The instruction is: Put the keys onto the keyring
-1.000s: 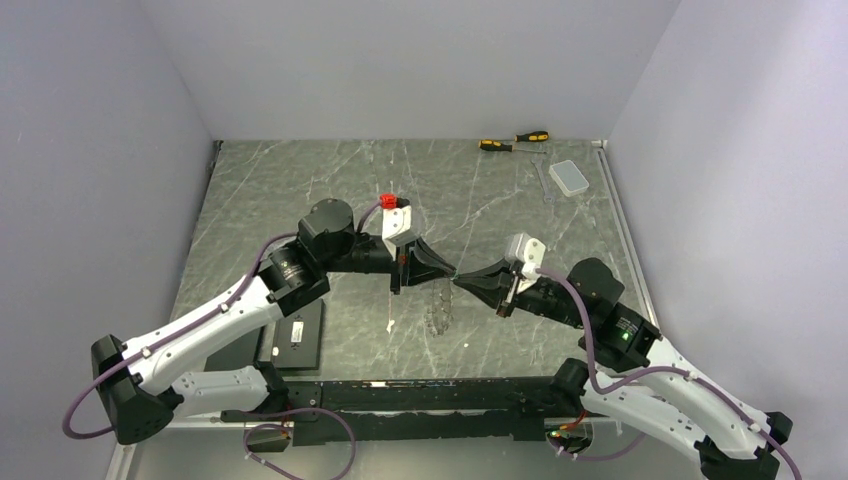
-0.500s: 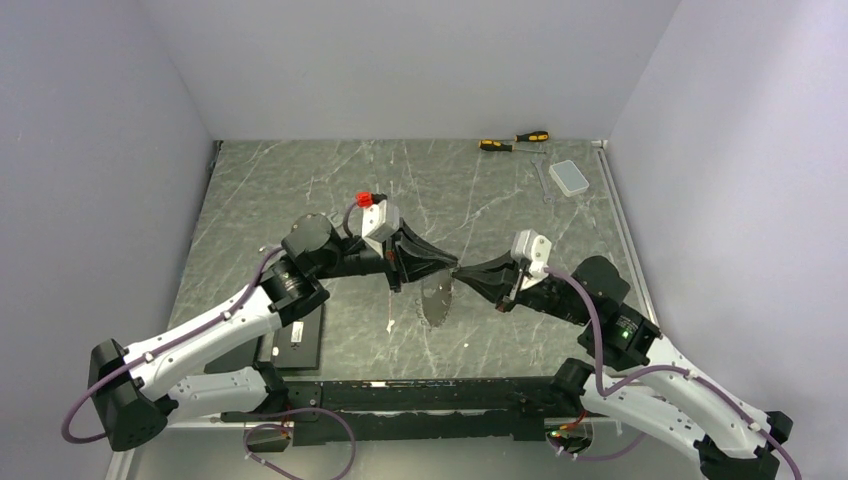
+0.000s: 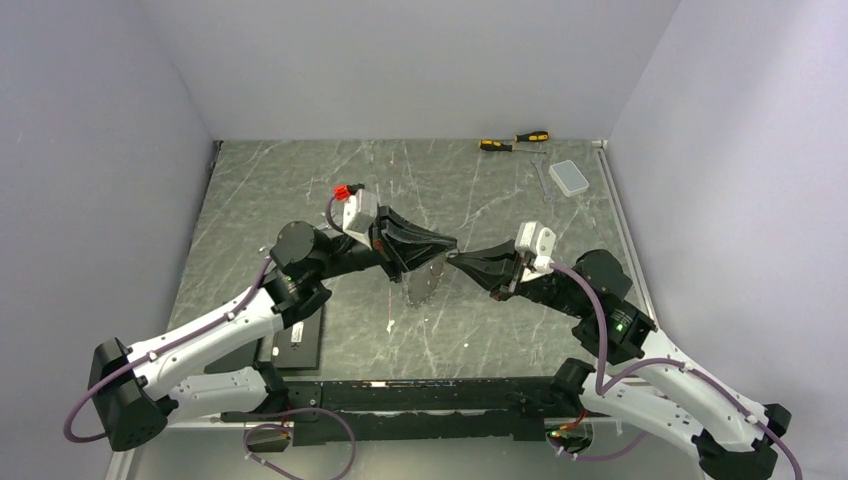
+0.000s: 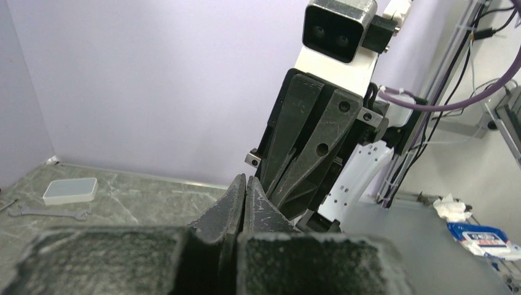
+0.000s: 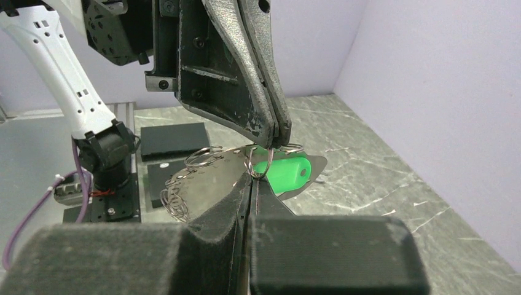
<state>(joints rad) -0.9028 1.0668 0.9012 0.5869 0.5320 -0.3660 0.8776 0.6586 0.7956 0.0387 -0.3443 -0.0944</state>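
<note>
Noting left end effector [image 5: 279,136] and right end effector [image 5: 253,184] clamped shut on keyring [image 3: 425,285]; best hold steady, ease green key [image 5: 284,172] round.

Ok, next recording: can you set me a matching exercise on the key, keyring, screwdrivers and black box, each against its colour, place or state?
Things:
1 key
2 keyring
3 screwdrivers
4 black box

Descriptions:
a yellow and black, at the far edge
b lying flat at the near left
c bright green head
d pinched in the air by the left gripper and the right gripper

Pairs: 1-c; 2-d; 3-a; 4-b
</note>
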